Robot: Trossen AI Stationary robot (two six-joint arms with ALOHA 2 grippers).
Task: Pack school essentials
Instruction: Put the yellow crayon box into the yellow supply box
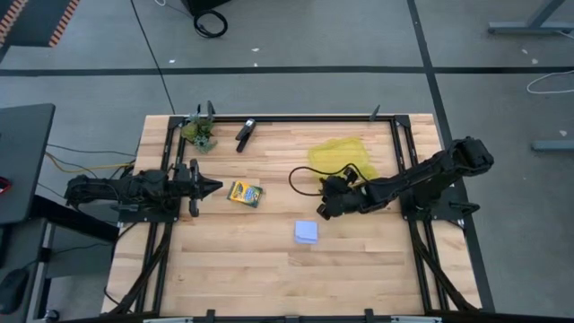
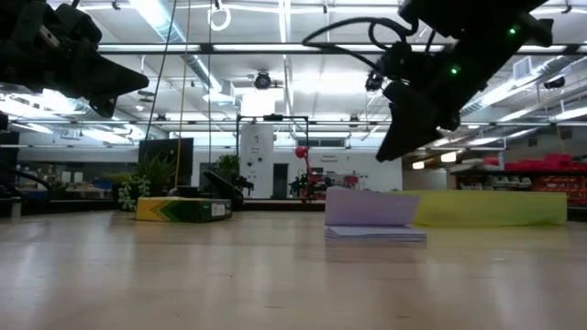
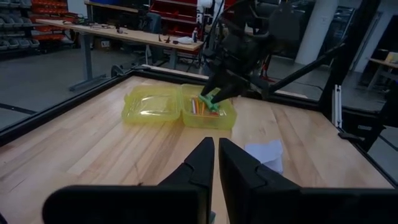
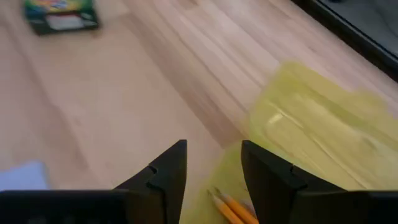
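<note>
An open yellow-green case (image 3: pixel 155 107) lies on the table's far right part. Its tray (image 3: pixel 225 118) holds orange pencils (image 4: pixel 233 208) and green-handled scissors (image 3: pixel 211 102). My right gripper (image 4: pixel 214 168) hangs open just above the tray's near-left rim (image 1: pixel 323 208), with nothing between its fingers. The crayon box (image 1: pixel 244 193) lies flat left of centre. The pale blue note pad (image 1: pixel 307 231) lies near the middle, its top sheet curled up (image 2: pixel 371 209). My left gripper (image 3: pixel 216 155) waits shut at the table's left, pointing level at the crayon box (image 3: pixel 211 218).
A black clip-like object (image 1: pixel 245 132) and a small green leafy clump (image 1: pixel 199 133) lie at the far left, near the black frame rail (image 1: pixel 296 117) round the table. Bare wood stretches along the near half (image 1: pixel 269 278).
</note>
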